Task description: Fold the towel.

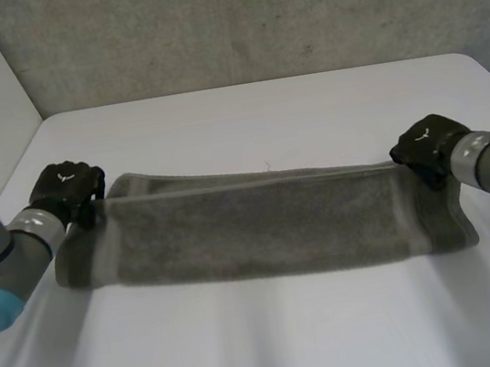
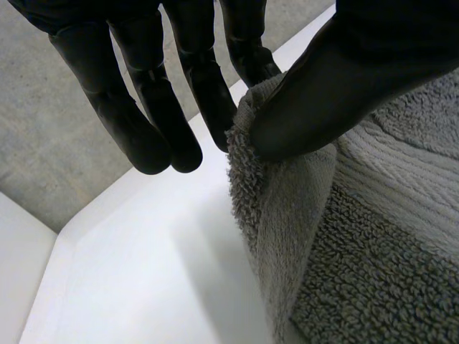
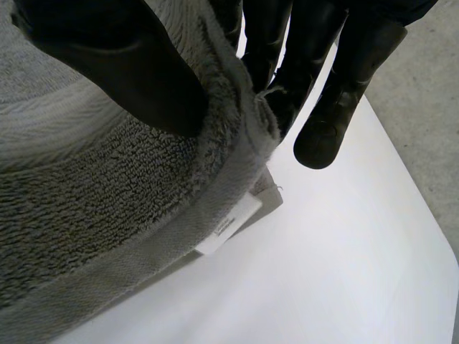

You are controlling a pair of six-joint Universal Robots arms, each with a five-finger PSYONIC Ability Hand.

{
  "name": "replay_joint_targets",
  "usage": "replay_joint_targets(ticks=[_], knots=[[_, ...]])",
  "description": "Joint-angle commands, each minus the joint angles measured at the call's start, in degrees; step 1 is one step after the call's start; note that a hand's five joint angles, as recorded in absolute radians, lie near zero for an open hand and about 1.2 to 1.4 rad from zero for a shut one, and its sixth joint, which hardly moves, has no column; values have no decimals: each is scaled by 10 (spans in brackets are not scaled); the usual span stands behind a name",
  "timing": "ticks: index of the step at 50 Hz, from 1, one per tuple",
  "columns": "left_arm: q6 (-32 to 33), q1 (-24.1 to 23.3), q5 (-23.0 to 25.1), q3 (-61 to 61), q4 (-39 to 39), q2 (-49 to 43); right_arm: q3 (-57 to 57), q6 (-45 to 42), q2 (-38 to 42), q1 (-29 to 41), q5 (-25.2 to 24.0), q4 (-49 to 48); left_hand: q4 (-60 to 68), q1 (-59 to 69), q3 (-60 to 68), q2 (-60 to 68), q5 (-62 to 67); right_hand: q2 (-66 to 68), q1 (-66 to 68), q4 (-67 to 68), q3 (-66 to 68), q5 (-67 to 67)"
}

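White table [image 1: 261,107]; left hand [image 1: 66,192] and right hand [image 1: 428,145] pinch opposite ends of the towel [image 1: 261,227].

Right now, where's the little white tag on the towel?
In the right wrist view, the white tag sticks out from the towel's hem at its right end, close to the right hand's pinching fingertips, over the white table.

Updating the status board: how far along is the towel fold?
Under way: the lengthwise fold, with the held edge still in the air on its way to the towel's back edge. In hand: the left hand pinches one end's corner between thumb and fingers, the right hand the other end's. Left: laying that edge down, then probably a crosswise fold, end to end; the towel is at full length.
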Motion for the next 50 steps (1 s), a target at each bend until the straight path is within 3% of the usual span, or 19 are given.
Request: replay_joint_targets(ticks=[1,8,19,35,36,37,38,39,40,41,45,48,50], knots=[[2,-26,-39,85,3,-72,-65,0,70,33,50,-63,-72,-50,-88,-57,-165,36,36,30,35,21],[3,-36,-68,157,14,-131,-105,-3,121,43,63,-144,-72,-50,-88,-57,-165,36,36,30,35,21],[3,-51,-73,198,74,-167,-147,-5,166,47,84,-165,-72,-50,-88,-57,-165,36,36,30,35,21],[3,-58,-67,221,78,-194,-161,-8,191,47,85,-186,-72,-50,-88,-57,-165,36,36,30,35,21],[3,-60,-66,218,78,-195,-160,-6,191,47,85,-186,-201,-179,-217,-187,-295,-93,-93,-99,-95,-108],[3,-60,-66,218,78,-195,-160,-6,191,47,85,-186,-203,-181,-219,-188,-296,-94,-94,-100,-96,-109],[3,-63,-68,215,78,-195,-159,-4,190,47,86,-186,-468,-445,-484,-453,-561,-474,-474,-480,-476,-489],[3,-63,-68,215,78,-195,-159,-4,190,47,86,-186,-470,-448,-486,-456,-564,-478,-478,-484,-479,-493],[3,-67,-69,213,78,-193,-157,-3,187,47,92,-187,-695,-673,-711,-680,-789,-664,-664,-670,-665,-679],[3,-71,-69,211,78,-190,-155,-1,183,47,100,-188,-766,-743,-782,-751,-859,-664,-664,-670,-665,-679],[3,-76,-70,204,78,-179,-144,2,175,51,111,-191,-766,-744,-782,-752,-860,-664,-664,-670,-665,-679],[-6,-76,-69,179,79,-144,-115,7,141,51,109,-203,-760,-737,-776,-745,-853,-664,-664,-670,-665,-679],[-9,-76,-66,139,88,-101,-63,32,76,50,105,-229,-760,-737,-776,-745,-853,-664,-664,-670,-665,-679]])
